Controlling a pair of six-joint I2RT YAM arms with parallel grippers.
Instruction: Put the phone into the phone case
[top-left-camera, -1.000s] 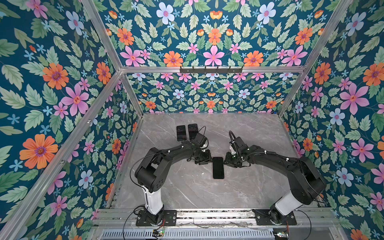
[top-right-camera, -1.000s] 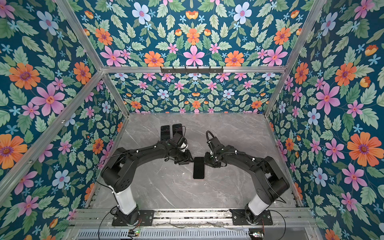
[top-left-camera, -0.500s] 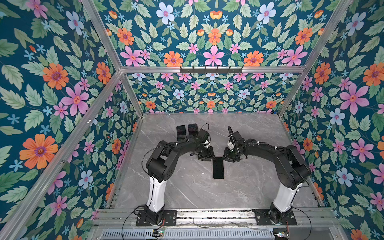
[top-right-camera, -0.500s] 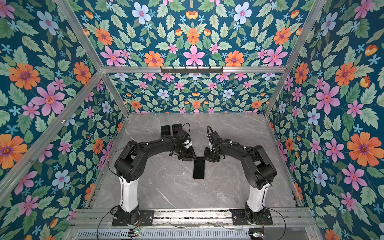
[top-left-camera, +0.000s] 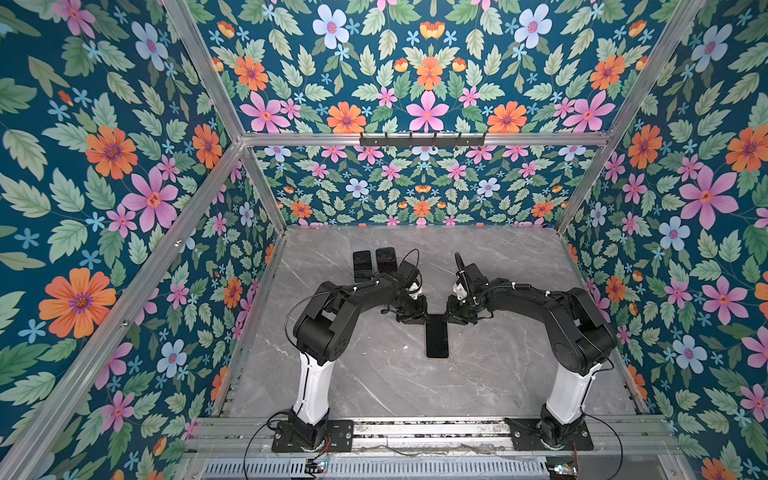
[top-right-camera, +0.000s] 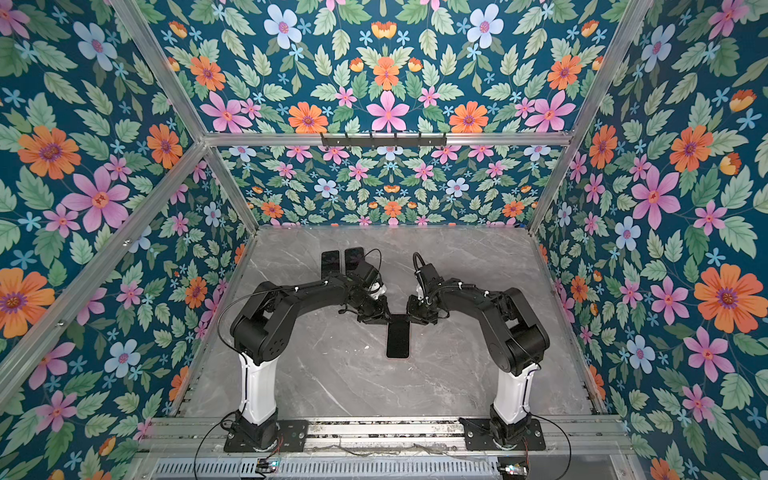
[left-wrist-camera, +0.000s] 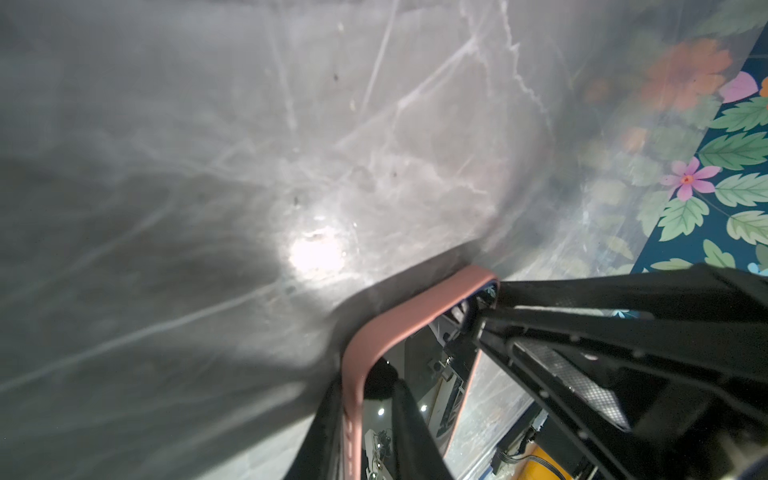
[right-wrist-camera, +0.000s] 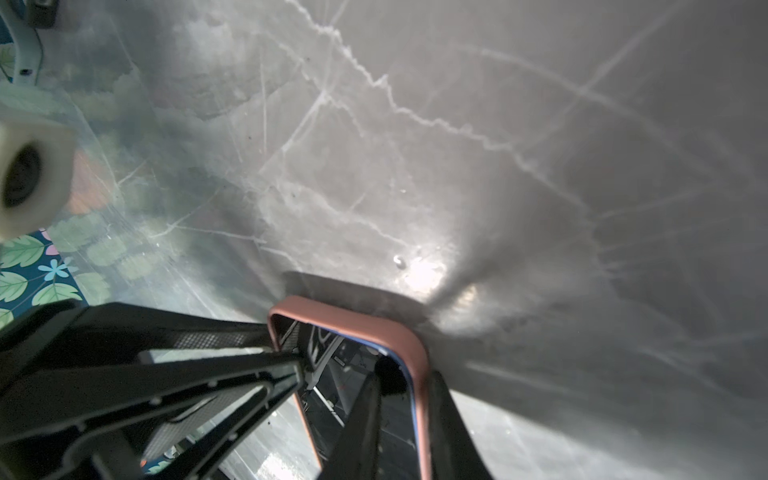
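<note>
Top views: left gripper and right gripper, nearly closed, pinch case rim around phone; left arm overlaps slabs

Both top views look steeply down on the whole table — wrist views, close in, share the phone case.

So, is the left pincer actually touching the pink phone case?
Touching. The left wrist view shows the left pincer straddling the long rim of the pink phone case, with one finger against its outside and the other inside.
</note>
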